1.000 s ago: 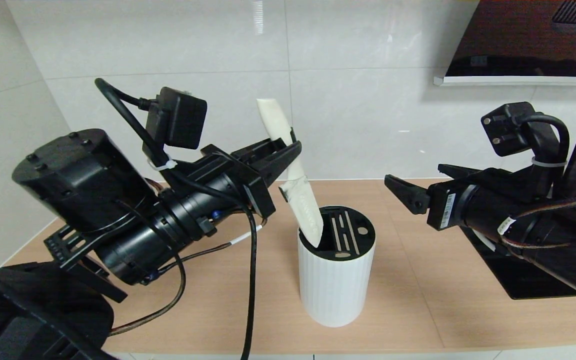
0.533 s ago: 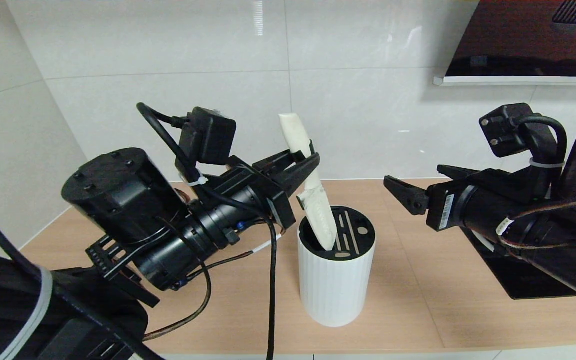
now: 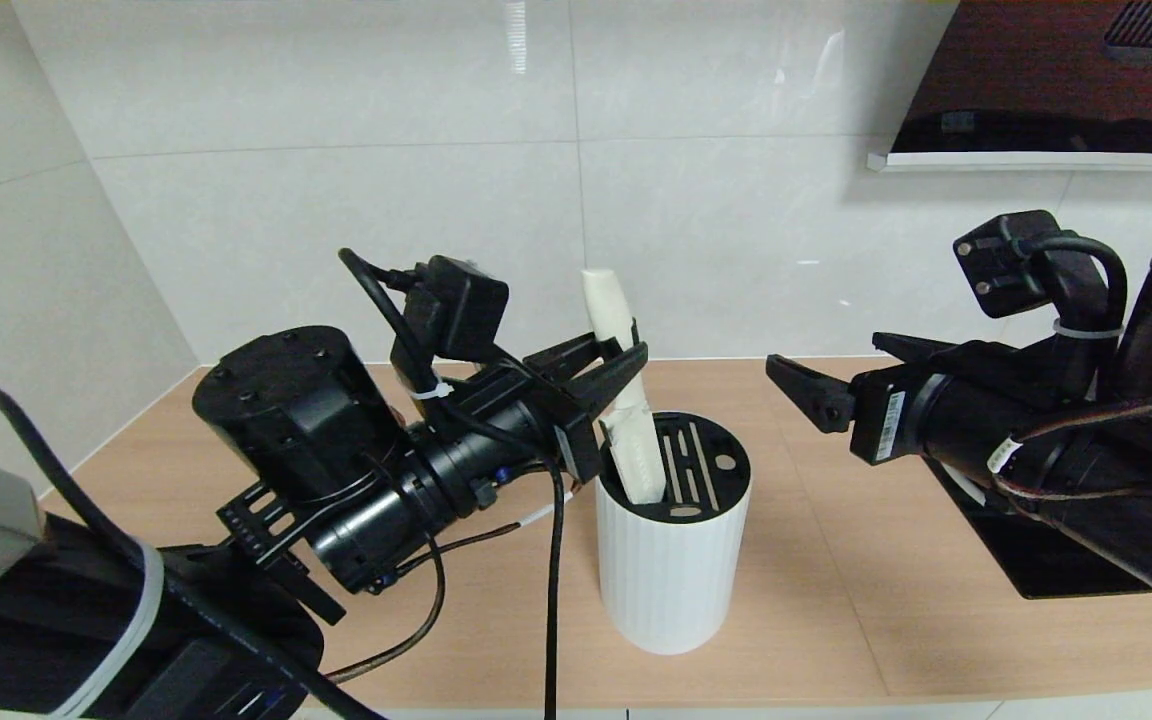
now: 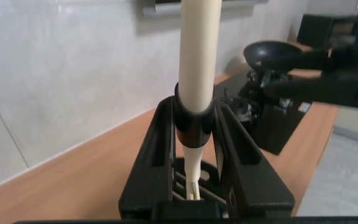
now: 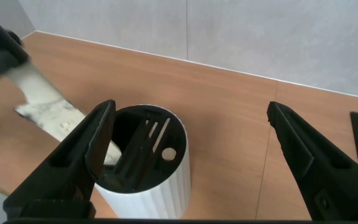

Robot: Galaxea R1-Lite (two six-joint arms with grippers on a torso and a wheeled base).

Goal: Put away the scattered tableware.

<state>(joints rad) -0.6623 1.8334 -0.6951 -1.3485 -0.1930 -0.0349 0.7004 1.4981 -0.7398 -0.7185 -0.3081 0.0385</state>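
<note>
Your left gripper (image 3: 628, 352) is clamped narrow on the white knife (image 3: 608, 305), with 2 fingers pinching the handle just above the blade. The knife is tilted slightly. Its blade is partly down in the top of the white knife block (image 3: 673, 570), at the block's left side. The block stands upright on the wooden counter (image 3: 816, 600). Your right gripper (image 5: 189, 115) is spread wide and holds nothing. It hangs right of the block, not touching it.
</note>
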